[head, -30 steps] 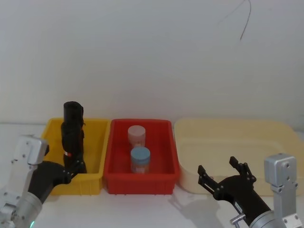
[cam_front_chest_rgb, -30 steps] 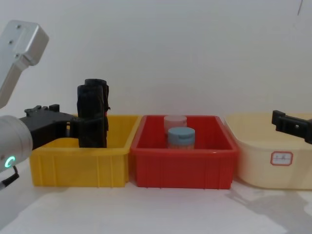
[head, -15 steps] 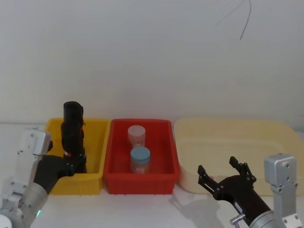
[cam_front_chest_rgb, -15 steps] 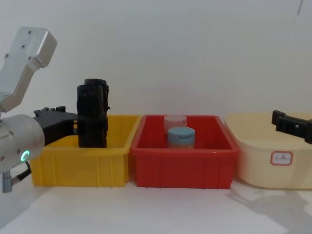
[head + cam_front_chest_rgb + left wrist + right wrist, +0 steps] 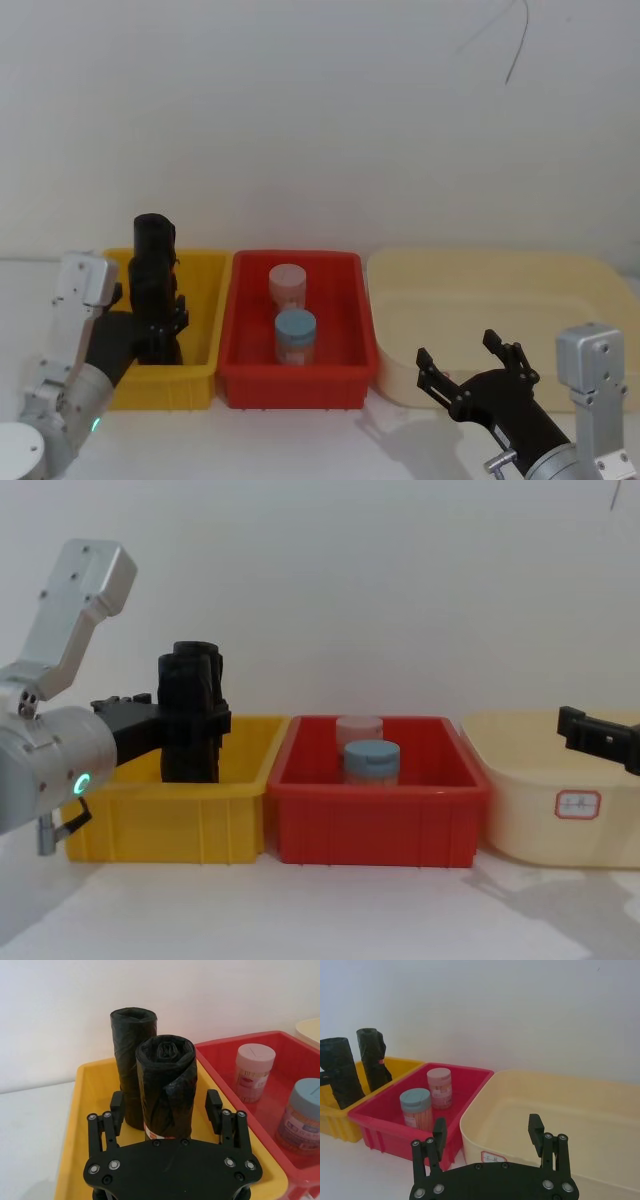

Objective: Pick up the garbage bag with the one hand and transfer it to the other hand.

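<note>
Garbage bag [image 5: 167,1080] stands upright in the yellow bin [image 5: 205,300] at 9 o'clock, between the wide-spread fingers of the left gripper [image 5: 166,1108], a slimmer roll [image 5: 131,1040] just behind. Right gripper [image 5: 460,352] hovers wide open at 5 o'clock, before the cream tub [image 5: 560,262].

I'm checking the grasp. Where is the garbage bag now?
Left wrist view: the garbage bag stands upright in the yellow bin on the robot's left, between the left gripper's open jaws, with a slimmer black roll just behind it.
</note>
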Robot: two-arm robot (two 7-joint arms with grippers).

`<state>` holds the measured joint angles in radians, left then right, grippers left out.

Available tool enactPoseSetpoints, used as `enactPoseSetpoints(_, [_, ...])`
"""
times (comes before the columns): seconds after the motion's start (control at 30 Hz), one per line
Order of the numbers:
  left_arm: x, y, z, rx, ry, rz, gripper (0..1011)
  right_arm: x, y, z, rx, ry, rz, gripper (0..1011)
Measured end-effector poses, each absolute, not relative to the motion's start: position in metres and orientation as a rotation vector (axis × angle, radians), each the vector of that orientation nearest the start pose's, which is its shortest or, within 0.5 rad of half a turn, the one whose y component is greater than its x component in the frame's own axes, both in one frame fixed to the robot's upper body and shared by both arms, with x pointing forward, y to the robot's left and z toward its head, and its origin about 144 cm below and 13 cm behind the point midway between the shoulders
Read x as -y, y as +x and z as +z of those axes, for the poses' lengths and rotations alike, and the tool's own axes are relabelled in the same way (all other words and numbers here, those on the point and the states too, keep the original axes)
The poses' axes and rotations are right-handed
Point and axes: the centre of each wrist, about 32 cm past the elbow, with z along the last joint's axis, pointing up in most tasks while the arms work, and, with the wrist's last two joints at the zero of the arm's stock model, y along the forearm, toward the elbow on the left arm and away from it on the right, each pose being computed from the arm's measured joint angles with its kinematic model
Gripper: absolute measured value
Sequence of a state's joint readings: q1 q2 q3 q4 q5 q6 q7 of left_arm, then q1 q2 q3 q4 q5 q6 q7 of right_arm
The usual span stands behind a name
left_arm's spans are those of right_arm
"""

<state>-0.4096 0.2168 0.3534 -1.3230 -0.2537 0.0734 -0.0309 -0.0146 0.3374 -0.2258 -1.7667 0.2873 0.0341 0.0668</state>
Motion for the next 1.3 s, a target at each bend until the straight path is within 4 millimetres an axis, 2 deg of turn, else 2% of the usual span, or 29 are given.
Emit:
enactPoseSetpoints(0.2, [-0.199, 0.567, 1.2, 0.065, 0.048, 1.264, 871, 0.237, 0.443, 1.189, 0.075, 0.026, -1.229, 1000])
enactPoseSetpoints(0.3, [-0.197, 0.572, 1.2, 0.062, 0.047, 1.264, 750, 0.237, 0.443, 1.189, 0.075, 0.026, -1.23, 1000])
enactPoseSetpoints(0.4, [-0.196, 0.574, 1.2, 0.061, 0.046, 1.264, 694, 0.237, 0.443, 1.189, 0.075, 0.026, -1.23, 999])
enactPoseSetpoints(0.6, [-0.195, 0.579, 1.204, 0.068, 0.04, 1.262, 499, 0.237, 0.443, 1.189, 0.075, 0.026, -1.229, 999])
enactPoseSetpoints(0.8, [-0.193, 0.579, 1.214, 0.082, 0.023, 1.239, 445, 0.237, 0.443, 1.189, 0.075, 0.026, -1.23, 1000])
enactPoseSetpoints(1.3, [-0.181, 0.576, 1.26, 0.141, -0.07, 1.081, 371, 0.237, 0.443, 1.189, 0.075, 0.026, -1.229, 1000])
